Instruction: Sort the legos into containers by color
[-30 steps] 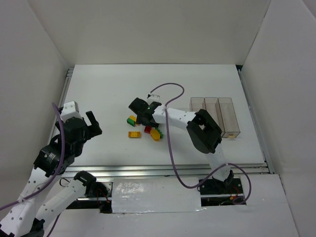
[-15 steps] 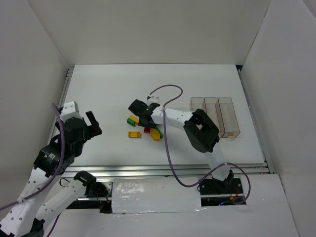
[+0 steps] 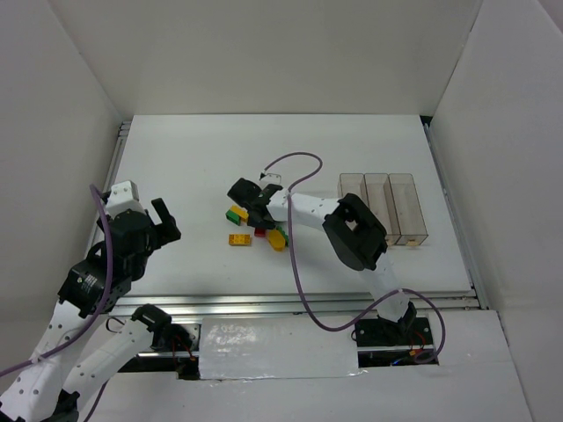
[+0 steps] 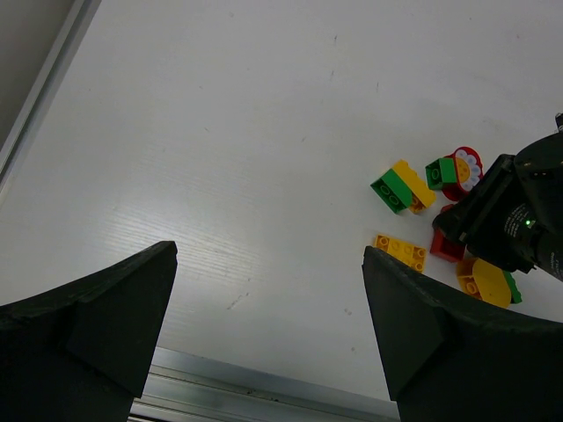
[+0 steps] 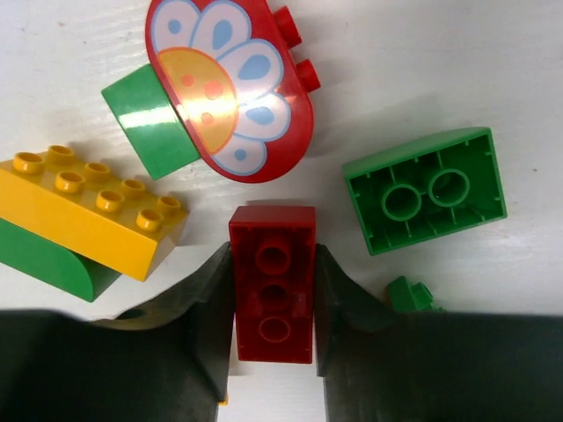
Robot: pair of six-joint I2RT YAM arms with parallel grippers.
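Right wrist view is showing my right gripper [image 5: 273,257] pressing its fingers [image 5: 209,316] against the two long sides of a red brick [image 5: 273,286], hollow underside facing the lens, so I am clamping it. Whether it is touching the table I cannot tell. Just beyond it the red flower piece [image 5: 230,88] is lying face up, overlapping a green block [image 5: 145,119]. A yellow brick [image 5: 92,207] is sitting to one side against a green curved piece [image 5: 40,255], and an upturned green brick [image 5: 425,189] is lying on the other side, apart from the red one. Top external view is showing this pile near the middle of the white table [image 3: 352,145], with the three clear containers [image 3: 384,207] standing well off to its right. My left gripper [image 4: 268,255] is hovering over the table's left part, fingers spread wide apart.
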